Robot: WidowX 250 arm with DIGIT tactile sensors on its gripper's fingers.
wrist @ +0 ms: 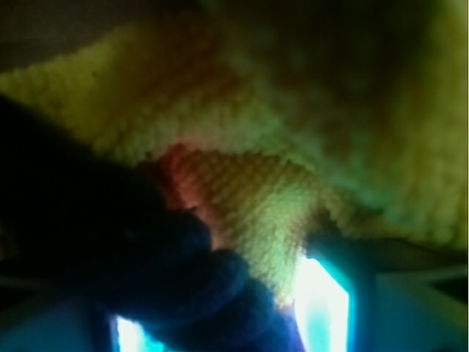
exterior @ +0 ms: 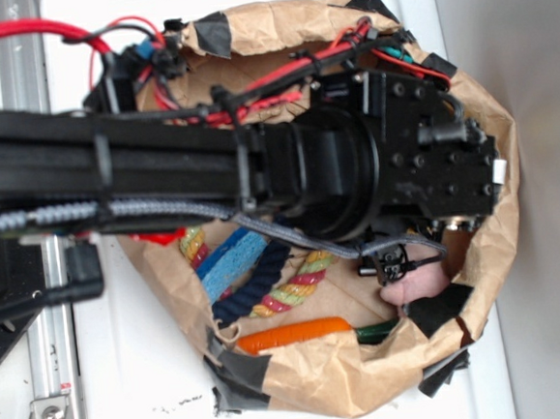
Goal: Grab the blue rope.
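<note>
Blue rope (exterior: 252,287) lies inside the paper bag (exterior: 496,241), beside the multicoloured rope (exterior: 300,284), its long axis running diagonally. The wrist view shows it pressed close against the end effector; whether that is closed cannot be told.

Count from the exterior view, inside one crumpled brown paper bag with black tape patches on its rim (exterior: 501,241):

- 1 thick dark navy twisted cotton rope (exterior: 257,284), also seen close up in the wrist view (wrist: 168,279)
- 1 multicoloured red-yellow-green twisted rope (exterior: 300,284); a striped bit further left (exterior: 193,243) may be the same rope, can't tell
- 1 light blue rectangular sponge (exterior: 231,262)
- 1 orange carrot-shaped toy (exterior: 295,334)
- 1 dark green item just right of the carrot (exterior: 377,331), mostly hidden
- 1 pale pink soft item (exterior: 417,286), partly hidden
- 1 red item at the bag's left edge (exterior: 156,237), mostly hidden

Total: 2 ropes, 1 sponge, 1 carrot, 3 unidentified. The black arm covers the bag's upper half, so more may sit under it.
</note>
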